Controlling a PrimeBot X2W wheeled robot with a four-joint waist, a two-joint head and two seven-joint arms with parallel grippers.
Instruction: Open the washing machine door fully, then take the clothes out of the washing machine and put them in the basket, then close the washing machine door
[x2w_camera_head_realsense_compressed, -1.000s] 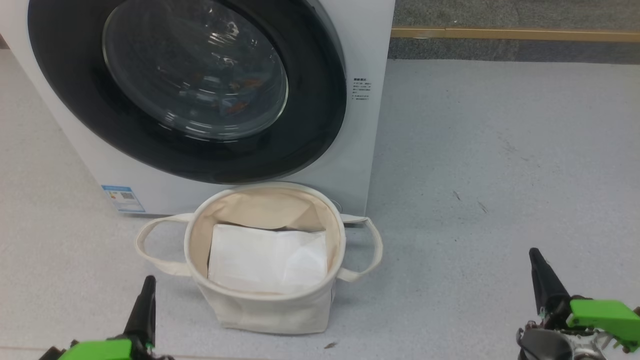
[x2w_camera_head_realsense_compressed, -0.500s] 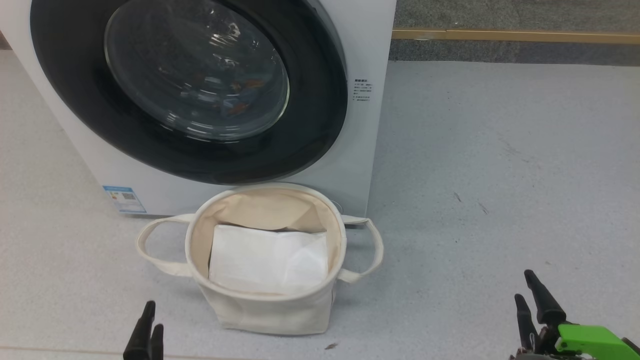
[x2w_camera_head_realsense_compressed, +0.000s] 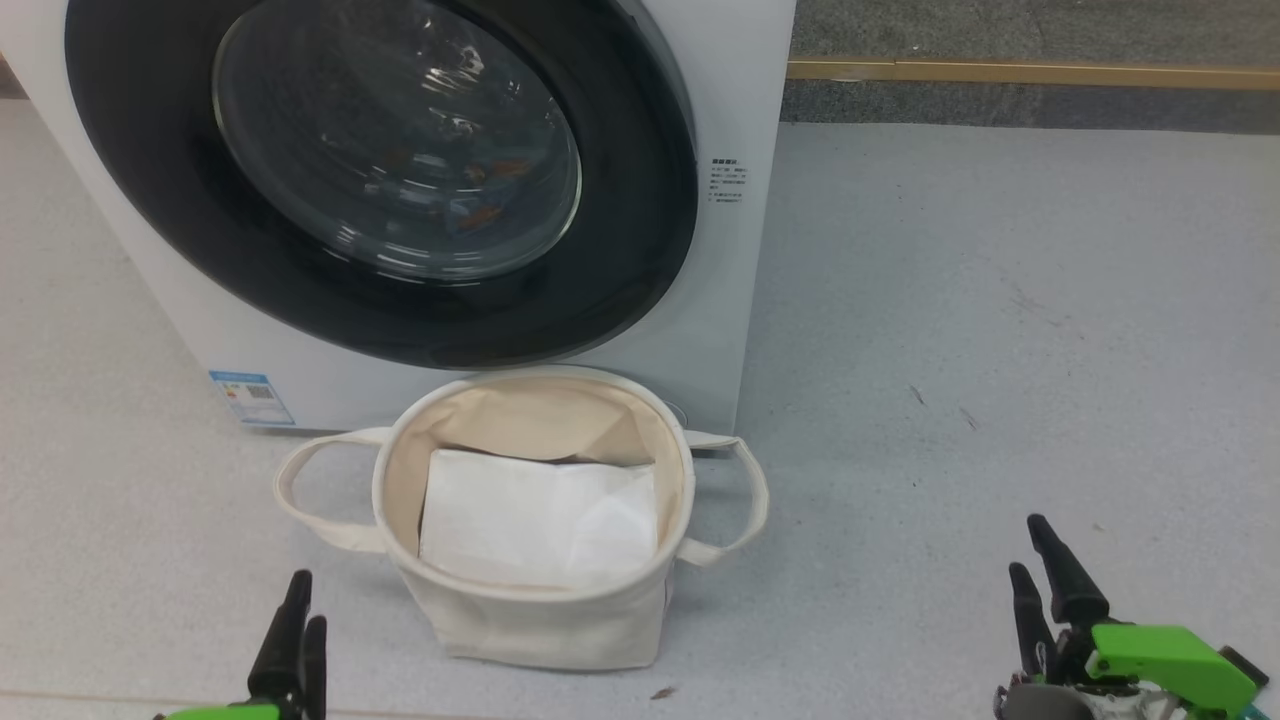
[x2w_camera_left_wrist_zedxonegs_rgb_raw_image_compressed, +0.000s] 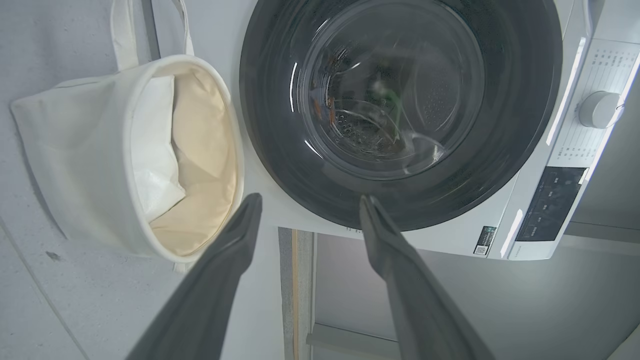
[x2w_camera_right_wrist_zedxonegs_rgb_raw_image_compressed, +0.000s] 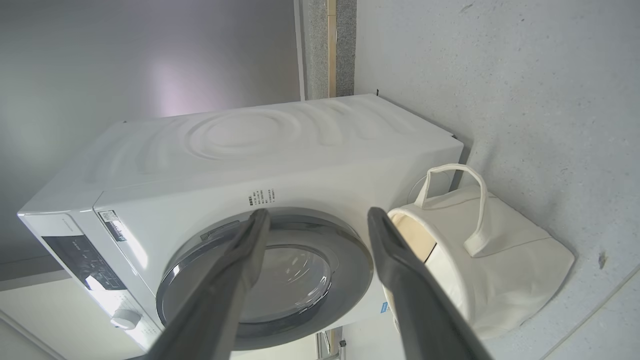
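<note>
Both grippers sit lower in head view than 1 s back, and each now shows two parted fingers where one dark profile showed before: left gripper (x2w_camera_head_realsense_compressed: 307, 600) at lower left, right gripper (x2w_camera_head_realsense_compressed: 1028, 545) at lower right. Item 1: washing machine (x2w_camera_head_realsense_compressed: 740, 300), white front-loader, on grey speckled floor (x2w_camera_head_realsense_compressed: 1000, 300). Item 2: washing machine door (x2w_camera_head_realsense_compressed: 390, 170), glossy black rim w/ glass bowl centre, slightly ajar vs. front panel. Item 3: basket (x2w_camera_head_realsense_compressed: 540, 620), cream canvas, two loop handles, upright on floor just in front of machine, below door's lower edge, btwn the two grippers in head view. Item 4: white sheet (x2w_camera_head_realsense_compressed: 535, 520), folded, lying in basket bottom. Item 5: clothes (x2w_camera_head_realsense_compressed: 480, 190), inside machine behind door glass; only faint orange-brown flecks visible, shape can't tell. Item 6: blue label (x2w_camera_head_realsense_compressed: 250, 398), machine's lower corner, near basket's left handle. Gripper state: both spread wide per wrist views, nothing btwn fingers, nothing held, both apart from basket & machine.
</note>
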